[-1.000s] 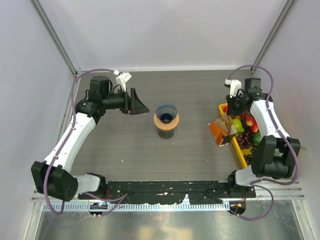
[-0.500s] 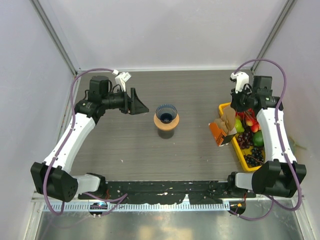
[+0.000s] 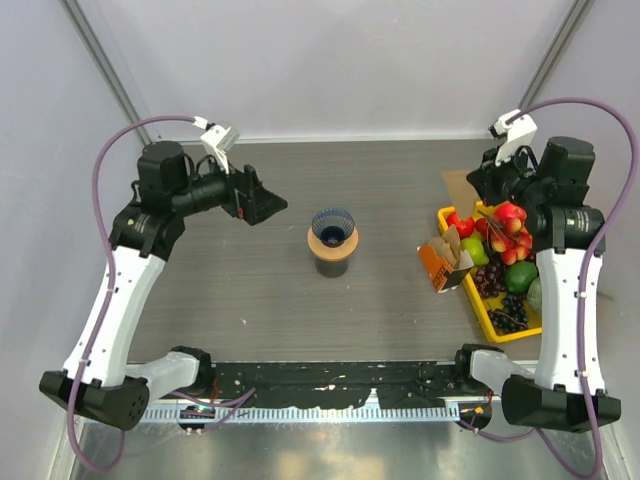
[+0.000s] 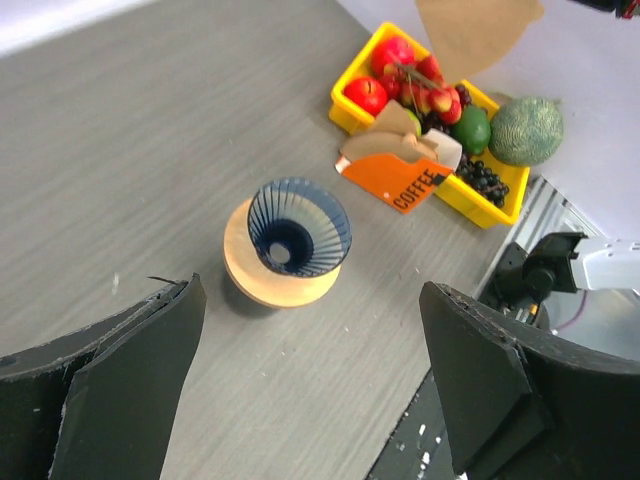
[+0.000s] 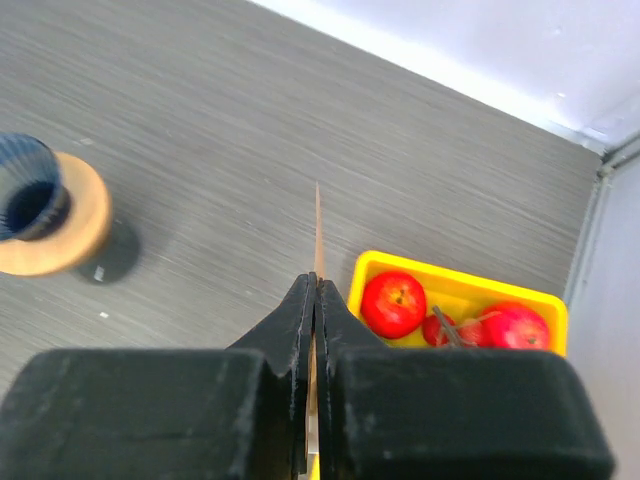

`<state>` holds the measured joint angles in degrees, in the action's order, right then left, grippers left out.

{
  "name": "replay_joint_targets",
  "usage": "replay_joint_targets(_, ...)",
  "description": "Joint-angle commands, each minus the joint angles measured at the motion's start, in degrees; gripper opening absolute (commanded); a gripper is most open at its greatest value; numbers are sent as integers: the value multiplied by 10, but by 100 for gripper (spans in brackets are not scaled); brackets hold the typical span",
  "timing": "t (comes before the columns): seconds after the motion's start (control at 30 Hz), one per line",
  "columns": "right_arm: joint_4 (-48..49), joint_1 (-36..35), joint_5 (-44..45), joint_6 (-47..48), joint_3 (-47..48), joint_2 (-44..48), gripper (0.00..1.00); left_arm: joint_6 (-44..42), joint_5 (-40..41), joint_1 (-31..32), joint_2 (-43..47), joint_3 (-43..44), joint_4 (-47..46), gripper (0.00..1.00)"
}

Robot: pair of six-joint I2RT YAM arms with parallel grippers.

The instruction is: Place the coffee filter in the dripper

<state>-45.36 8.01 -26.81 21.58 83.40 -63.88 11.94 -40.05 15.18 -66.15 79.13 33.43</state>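
The dripper (image 3: 332, 236), a dark blue ribbed cone in a light wooden ring, stands mid-table; it also shows in the left wrist view (image 4: 296, 236) and at the left edge of the right wrist view (image 5: 40, 210). My right gripper (image 3: 480, 190) is shut on the tan paper coffee filter (image 3: 459, 187) and holds it in the air above the table's far right, beside the tray. The filter shows edge-on between the right fingers (image 5: 318, 225) and as a tan fan in the left wrist view (image 4: 478, 32). My left gripper (image 3: 266, 205) is open and empty, raised to the left of the dripper (image 4: 310, 295).
An orange cardboard box (image 3: 440, 262) marked COFFEE, with more filters in it, leans at the yellow tray (image 3: 487, 318) of fruit on the right (image 4: 400, 182). The tray's rim (image 5: 450, 272) lies just under the right gripper. Grey walls stand close on both sides.
My right arm has lifted the filter up out of the orange box and carried it toward the back right. My left arm has risen and turned its gripper, which now points nearly level.
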Motion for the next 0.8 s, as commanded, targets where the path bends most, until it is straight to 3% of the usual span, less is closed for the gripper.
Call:
replay_joint_targets(0.0,82,3,-66,-163,2,36,5,-27,33,-2,30,49,-7,99)
replay_joint_targets(0.1,167,3,-106,-268,-36,66,5,-35,56,23,41,55,-24,99)
replay_joint_targets(0.27,294,2,-131,-503,-132,99,5,-75,211,155,22,64,-37,99)
replay_joint_targets(0.43,379,3,-152,-721,-208,85,5,-218,376,301,-49,115,-42,99)
replay_joint_targets(0.63,351,2,-127,-793,-232,100,5,-359,543,452,-129,158,-86,99)
replay_joint_targets(0.77,340,-1,-102,-831,-245,131,5,-396,588,501,-189,203,-103,99)
